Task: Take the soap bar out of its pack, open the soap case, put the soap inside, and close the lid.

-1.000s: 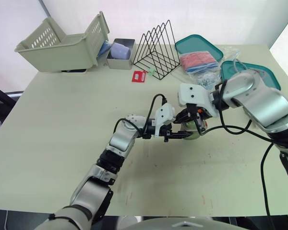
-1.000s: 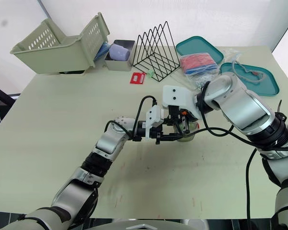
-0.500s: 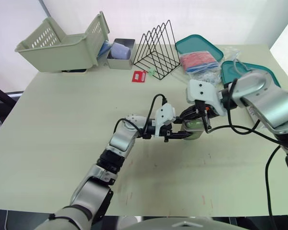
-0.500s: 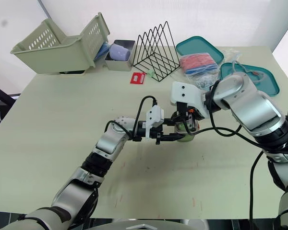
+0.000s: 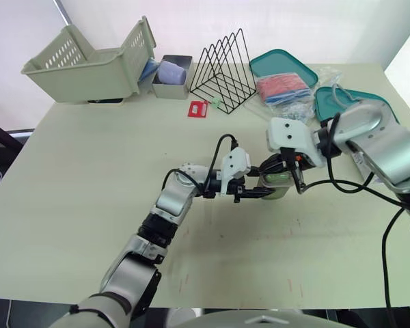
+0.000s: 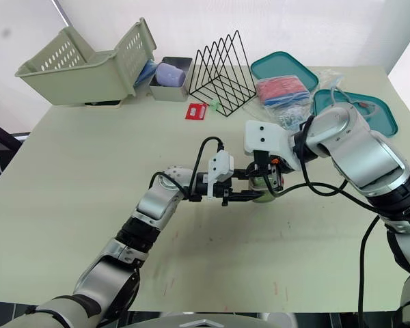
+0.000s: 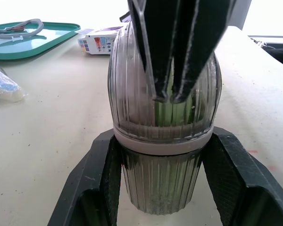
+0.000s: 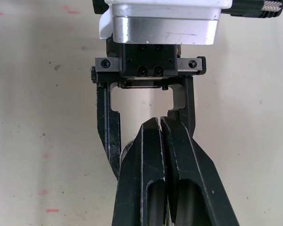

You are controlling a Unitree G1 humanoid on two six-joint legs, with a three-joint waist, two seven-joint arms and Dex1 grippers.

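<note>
- The left hand is holding one clear ribbed soap case. Its two black fingers are pressing on the case's lower half, one on each side.
- The case is held upright between those fingers, and its domed lid is sitting on the base.
- A green soap bar is showing through the ribbed wall, inside the case.
- The right hand is reaching over the case from above. Its two fingers are pressed together with no gap, holding nothing, and the tips are lying against the lid.
- The two hands are meeting at the case, the right one directly over the left one's fingertips.
- Beyond the hands, two teal trays are lying on the bench: one farther off, and one just behind the right arm.
- One clear bag of red and blue items is lying between the two trays.
- One small printed box is lying on the bench beyond the case, near a tray.
- Well beyond the left hand, four things are standing or lying: one black wire rack, one small red tag, one grey bin and one pale green basket, which is standing upright.
</note>
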